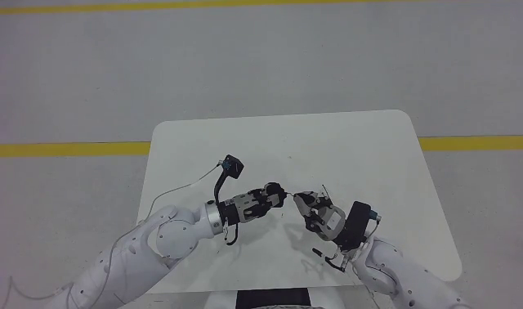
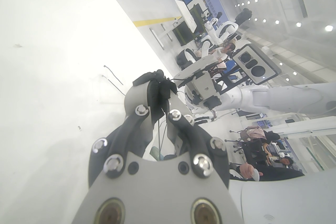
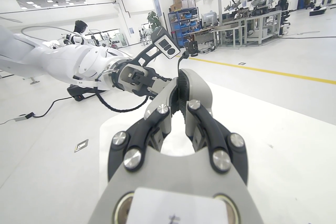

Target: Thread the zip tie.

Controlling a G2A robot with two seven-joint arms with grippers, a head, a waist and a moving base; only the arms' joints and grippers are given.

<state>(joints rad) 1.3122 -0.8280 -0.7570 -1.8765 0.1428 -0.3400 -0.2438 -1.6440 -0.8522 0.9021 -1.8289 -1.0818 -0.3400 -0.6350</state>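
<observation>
Top view: both grippers meet tip to tip over the white table (image 1: 351, 145), near its middle. Left gripper (image 1: 276, 196) sits at 9 o'clock of right gripper (image 1: 304, 201), nearly touching. Right pads are pressed together, pinching the zip tie (image 3: 183, 55). Its black strip rises out of the pinch, head end free above the tips. Left pads are likewise closed on a thin black strand of the tie, which trails back between the fingers.
</observation>
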